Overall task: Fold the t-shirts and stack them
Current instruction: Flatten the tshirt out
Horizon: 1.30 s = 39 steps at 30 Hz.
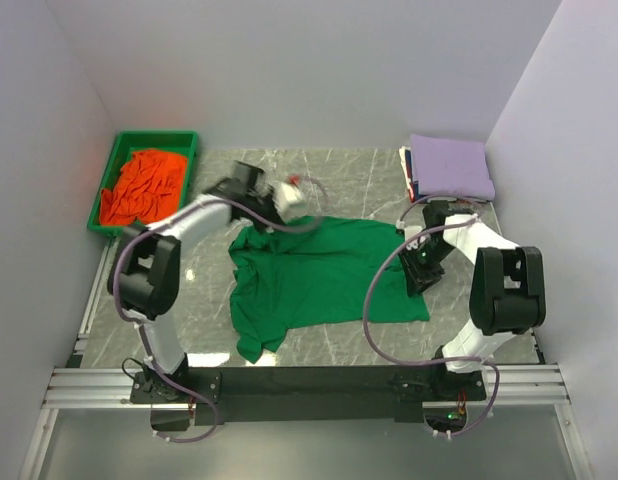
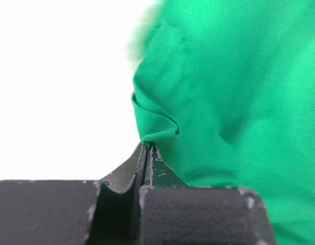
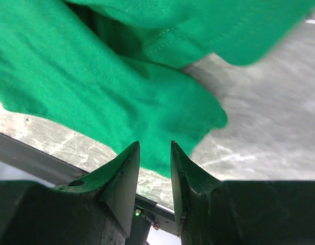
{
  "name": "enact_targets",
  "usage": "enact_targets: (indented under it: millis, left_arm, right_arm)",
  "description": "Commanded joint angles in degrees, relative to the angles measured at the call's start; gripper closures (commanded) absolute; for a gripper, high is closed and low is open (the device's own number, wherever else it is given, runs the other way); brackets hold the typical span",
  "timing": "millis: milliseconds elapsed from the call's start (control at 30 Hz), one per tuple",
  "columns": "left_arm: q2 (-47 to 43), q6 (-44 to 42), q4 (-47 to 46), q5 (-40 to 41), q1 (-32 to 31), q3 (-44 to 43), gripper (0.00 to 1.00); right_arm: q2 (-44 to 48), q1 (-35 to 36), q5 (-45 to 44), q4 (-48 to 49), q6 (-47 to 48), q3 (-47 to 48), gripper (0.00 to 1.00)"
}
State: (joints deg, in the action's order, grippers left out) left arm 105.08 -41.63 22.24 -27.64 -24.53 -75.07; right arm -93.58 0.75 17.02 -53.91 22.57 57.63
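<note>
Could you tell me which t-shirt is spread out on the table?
The green t-shirt; the orange t-shirt lies crumpled in the tray, the lavender t-shirt is folded.

Green t-shirt [image 1: 319, 275] flat, orange [image 1: 144, 185] crumpled, lavender [image 1: 451, 165] folded

green t-shirt [image 2: 234, 76] blurred along its upper edge, cut off at right

No legible text, labels, numbers, signs anywhere
</note>
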Motion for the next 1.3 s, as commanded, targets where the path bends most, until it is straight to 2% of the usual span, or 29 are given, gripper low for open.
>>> enact_targets:
  millis: [0,100,200,467,733,800,833,900,1000,1100,1267]
  left_arm:
    - [-1.2,7.6,-5.7,0.0,9.0,-4.7,0.99]
    - [2.0,12.5,-9.7,3.8,13.2,-7.2,0.99]
    - [9.0,16.0,-12.2,7.3,17.8,-11.1,0.99]
    - [19.8,20.6,-14.7,11.6,19.5,-22.4,0.99]
    - [31.6,20.6,-7.3,14.3,20.2,-38.2,0.99]
    - [31.2,20.1,-5.1,13.0,20.5,-38.9,0.90]
    - [29.3,19.2,-4.0,8.5,20.9,-38.1,0.87]
    - [26.3,18.5,-4.3,4.6,21.3,-33.6,0.82]
    - [21.0,17.1,-4.1,0.6,21.3,-29.1,0.89]
    - [20.5,17.1,-2.0,1.1,21.3,-29.3,0.94]
    - [20.7,17.3,-1.1,1.0,21.5,-29.6,0.96]
  right_arm:
    - [-3.6,1.2,1.2,-1.5,1.5,-0.3,0.62]
    - [-6.0,2.0,-0.1,-0.1,1.8,-1.3,0.63]
    - [-7.7,3.1,-0.3,-0.2,2.0,-1.5,0.63]
    - [-10.1,8.9,-0.4,-3.4,3.9,-0.9,0.63]
    - [-7.5,14.4,4.4,-11.1,11.9,-0.2,0.64]
    - [-5.7,14.2,8.1,-14.5,13.7,1.4,0.63]
    - [-3.9,13.1,9.1,-15.3,14.6,4.5,0.61]
    - [-3.1,11.0,12.3,-17.5,15.1,9.4,0.57]
    - [-4.6,5.5,13.4,-14.8,10.0,24.3,0.55]
    - [-7.1,2.3,8.0,-4.5,-2.0,31.6,0.53]
    - [-14.6,2.1,0.5,6.2,-7.1,38.9,0.52]
